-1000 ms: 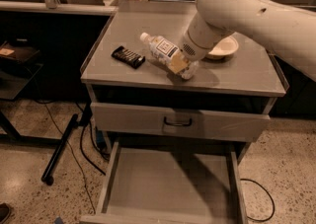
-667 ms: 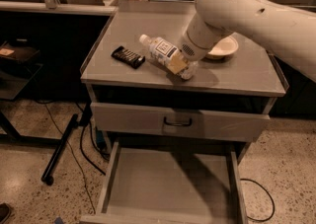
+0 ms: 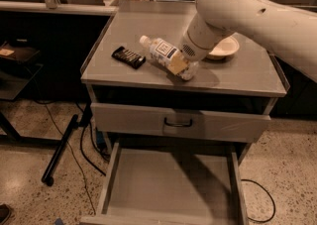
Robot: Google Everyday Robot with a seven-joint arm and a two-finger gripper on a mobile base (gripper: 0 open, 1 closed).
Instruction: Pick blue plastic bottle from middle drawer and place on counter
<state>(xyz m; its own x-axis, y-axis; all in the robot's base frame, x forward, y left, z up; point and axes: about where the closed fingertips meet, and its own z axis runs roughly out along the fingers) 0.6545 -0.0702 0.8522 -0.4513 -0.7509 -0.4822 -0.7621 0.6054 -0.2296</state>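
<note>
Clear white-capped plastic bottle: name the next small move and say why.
Probably keep opening the gripper and let go: it is already opening at the base of the small clear plastic bottle, which sits tilted, cap up, at the flat grey metal counter, well clear of the open grey metal drawer.

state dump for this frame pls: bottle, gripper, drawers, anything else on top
bottle: blue plastic bottle lies slanted at the counter, white cap toward the back left; contact with the surface unclear
gripper: gripper at the bottle's base end, over the counter
middle drawer: middle drawer pulled out, floor bare
upper drawer: drawer front closed
also on counter: black bar left of the bottle; pale dish right, behind the arm
stage: bottle out of the drawer
</note>
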